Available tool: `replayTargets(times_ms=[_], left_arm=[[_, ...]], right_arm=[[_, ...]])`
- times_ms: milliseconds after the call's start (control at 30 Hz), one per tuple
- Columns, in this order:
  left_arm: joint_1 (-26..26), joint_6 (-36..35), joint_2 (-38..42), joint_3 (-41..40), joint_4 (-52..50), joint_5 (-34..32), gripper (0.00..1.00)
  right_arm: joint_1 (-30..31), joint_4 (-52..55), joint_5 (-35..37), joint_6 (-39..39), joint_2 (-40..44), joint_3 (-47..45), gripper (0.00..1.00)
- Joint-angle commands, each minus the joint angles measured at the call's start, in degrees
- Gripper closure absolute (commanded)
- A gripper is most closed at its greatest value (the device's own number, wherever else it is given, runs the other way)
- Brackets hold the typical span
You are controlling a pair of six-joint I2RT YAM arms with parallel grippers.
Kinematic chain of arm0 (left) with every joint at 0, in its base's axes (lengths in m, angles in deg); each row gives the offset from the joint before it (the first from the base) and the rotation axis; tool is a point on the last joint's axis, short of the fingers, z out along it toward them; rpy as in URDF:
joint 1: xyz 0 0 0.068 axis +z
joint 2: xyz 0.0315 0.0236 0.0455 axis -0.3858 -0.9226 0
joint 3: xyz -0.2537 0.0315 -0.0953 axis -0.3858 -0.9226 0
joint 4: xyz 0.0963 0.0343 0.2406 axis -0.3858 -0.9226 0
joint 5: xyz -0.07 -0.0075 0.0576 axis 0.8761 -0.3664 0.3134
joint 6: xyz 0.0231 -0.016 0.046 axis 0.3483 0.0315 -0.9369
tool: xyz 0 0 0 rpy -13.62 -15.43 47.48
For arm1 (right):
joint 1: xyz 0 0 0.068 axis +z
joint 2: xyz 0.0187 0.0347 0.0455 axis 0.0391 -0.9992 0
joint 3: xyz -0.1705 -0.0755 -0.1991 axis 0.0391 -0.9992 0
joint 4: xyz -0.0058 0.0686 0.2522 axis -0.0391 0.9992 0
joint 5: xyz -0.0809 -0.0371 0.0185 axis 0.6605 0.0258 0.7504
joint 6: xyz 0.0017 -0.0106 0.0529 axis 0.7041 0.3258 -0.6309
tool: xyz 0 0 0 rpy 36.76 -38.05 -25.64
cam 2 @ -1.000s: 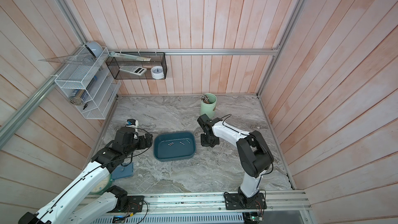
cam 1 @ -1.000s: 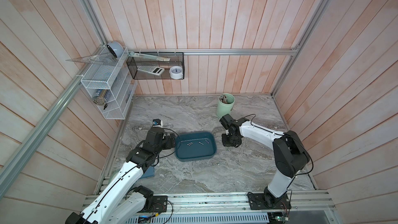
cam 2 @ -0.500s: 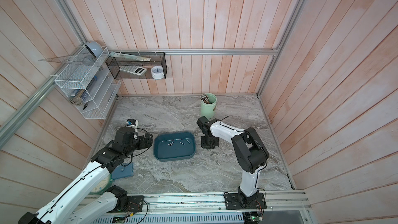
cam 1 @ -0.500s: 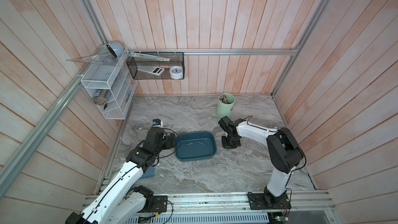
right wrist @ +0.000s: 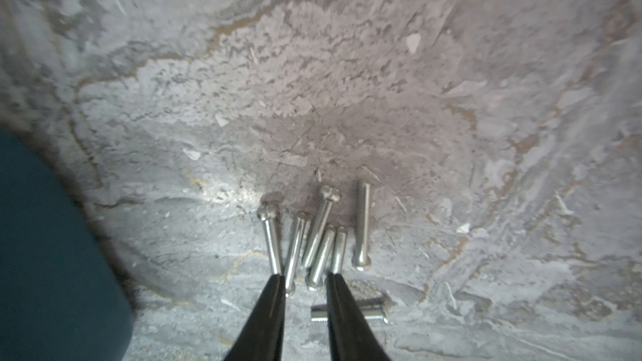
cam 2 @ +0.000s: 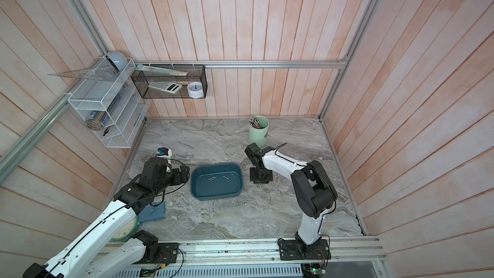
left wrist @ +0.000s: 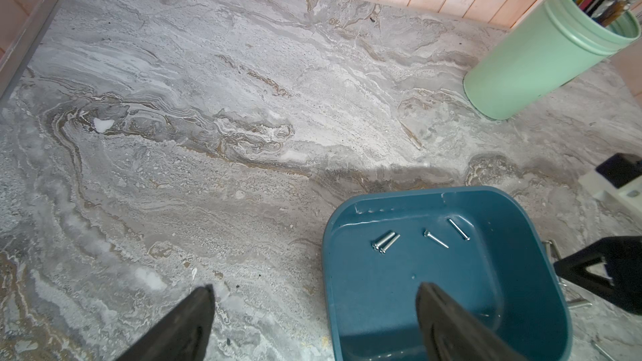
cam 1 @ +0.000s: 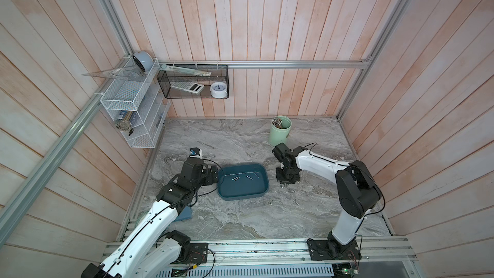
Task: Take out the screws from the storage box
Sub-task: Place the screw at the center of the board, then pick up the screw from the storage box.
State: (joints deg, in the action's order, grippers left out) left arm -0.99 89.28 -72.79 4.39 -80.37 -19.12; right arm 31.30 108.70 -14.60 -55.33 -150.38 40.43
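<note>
We are looking down on a grey marbled worktop (cam 1: 227, 140). The storage box (cam 1: 243, 198) is sitting on it, a little left of centre and low in the frame in both top views.

Four screws (left wrist: 384, 242) are lying on the box's floor in the left wrist view: two side by side, a third screw (left wrist: 436, 238) beside them, and a fourth screw (left wrist: 458, 229) toward the box's upper right corner.

The left fingers (left wrist: 444, 328) are standing wide apart, gripping nothing. One is hanging over the box's floor at the lower right of that frame, the other over bare worktop at the lower left. In the top views they are hovering just beside the box's left end.

The right fingers (right wrist: 271, 307) are pointing down at the worktop just right of the box, parted by a narrow gap and clamping nothing. In the right wrist view a loose bunch of six screws (right wrist: 314, 237) is lying at the fingertips, in the lower middle of the frame. A seventh screw (right wrist: 349, 314) is lying crosswise, partly hidden behind one finger. The box's dark wall (right wrist: 52, 255) is filling the lower left corner there. In a top view another screw (cam 1: 296, 202) is lying apart, toward the lower right.

A pale green cup (cam 1: 279, 132) holding sticks is standing near the back wall, above the right arm in the frame.
</note>
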Motion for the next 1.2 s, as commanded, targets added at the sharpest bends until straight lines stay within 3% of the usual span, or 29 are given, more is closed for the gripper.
replayTargets(times_ms=[0, 100, 200, 233, 333, 433, 533, 700, 833, 933, 1167], left_arm=[[-0.13, -0.59, 0.35, 0.62, -0.46, -1.01, 0.04], [-0.09, -0.55, 0.32, 0.68, -0.4, -1.1, 0.04], [-0.13, -0.6, 0.35, 0.69, -0.57, -1.4, 0.04], [-0.13, -0.56, 0.31, 0.7, -0.5, -1.44, 0.04], [-0.09, -0.53, 0.32, 0.72, -0.54, -1.62, 0.04], [-0.13, -0.65, 0.33, 0.83, -0.56, -1.71, 0.04], [-0.13, -0.73, 0.52, 0.73, -0.42, -1.83, 0.04], [-0.09, -0.69, 0.75, 0.55, -0.22, -1.8, 0.04], [-0.13, -0.69, 0.75, 0.6, -0.04, -1.62, 0.04], [-0.12, -0.84, 0.73, 0.52, 0.02, -1.55, 0.04], [-0.02, -0.76, 1.12, 0.34, -0.1, -2.24, 0.04]], right_arm=[[-0.23, 2.28, 3.41, -0.58, 5.38, 2.17, 0.69], [-0.23, 2.28, 9.36, 0.3, 10.65, 2.5, 0.47], [-0.36, 2.04, 17.0, 0.8, 16.32, 2.35, 0.07], [-0.3, 0.81, 19.69, 0.59, 18.37, 1.56, 0.02], [-0.56, -6.74, 28.47, -2.79, 24.35, -2.98, 0.02], [-1.0, -15.55, 25.23, 4.1, 29.54, -8.11, 0.02], [-2.04, -20.41, 26.36, 3.24, 34.26, -11.96, 0.02], [-3.6, -26.34, 18.43, 2.95, 38.88, -17.13, 0.02], [-3.79, -18.37, 13.3, 3.01, 33.64, -10.28, 0.02], [-2.06, -20.7, 5.22, 3.98, 30.08, -8.73, 0.02], [9.92, -15.65, 7.29, 5.16, 15.01, 3.23, 0.05]])
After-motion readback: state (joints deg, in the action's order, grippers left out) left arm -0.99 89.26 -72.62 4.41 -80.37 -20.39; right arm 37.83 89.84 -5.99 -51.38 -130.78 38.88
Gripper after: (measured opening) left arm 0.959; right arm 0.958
